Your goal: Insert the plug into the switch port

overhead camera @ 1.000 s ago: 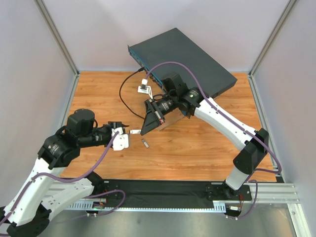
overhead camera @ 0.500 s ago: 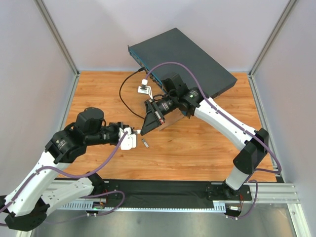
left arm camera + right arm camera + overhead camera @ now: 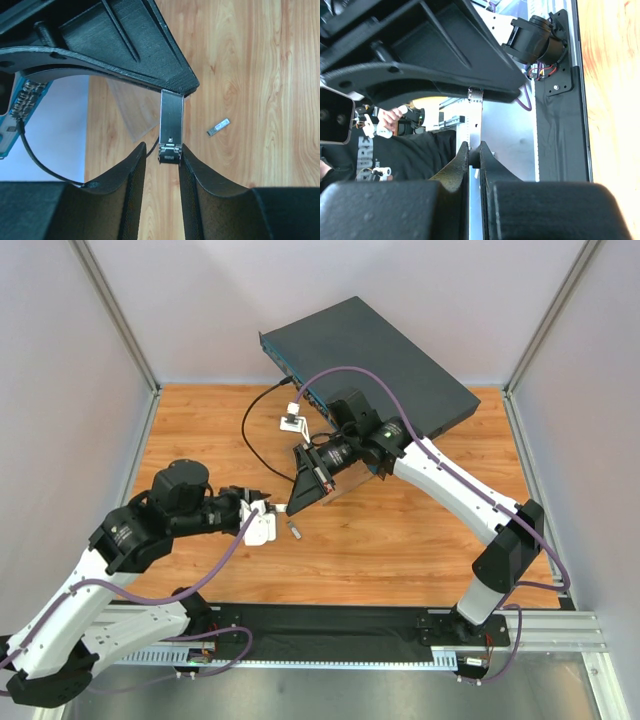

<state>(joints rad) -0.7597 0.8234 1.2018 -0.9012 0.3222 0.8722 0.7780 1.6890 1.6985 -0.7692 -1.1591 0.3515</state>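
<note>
The switch (image 3: 380, 350) is a flat dark grey box at the back, and its teal port edge (image 3: 20, 107) faces the table. My right gripper (image 3: 292, 505) points down-left and is shut on the plug (image 3: 275, 507), a slim silver module (image 3: 475, 117) sticking out past its fingers (image 3: 150, 60). My left gripper (image 3: 162, 150) stands open around the plug's free end (image 3: 170, 150). The plug rests against the right-hand finger (image 3: 192, 175), with a gap to the other finger.
A second small silver module (image 3: 294, 529) lies loose on the wood just right of the left gripper (image 3: 265, 512). A black cable (image 3: 250, 435) with a black connector (image 3: 290, 420) runs from the switch front. A tan board (image 3: 352, 480) lies under the right wrist.
My left arm has swung right, bringing its fingers up to the plug's free end. Its jaws narrowed. The right arm and plug have stayed still.
</note>
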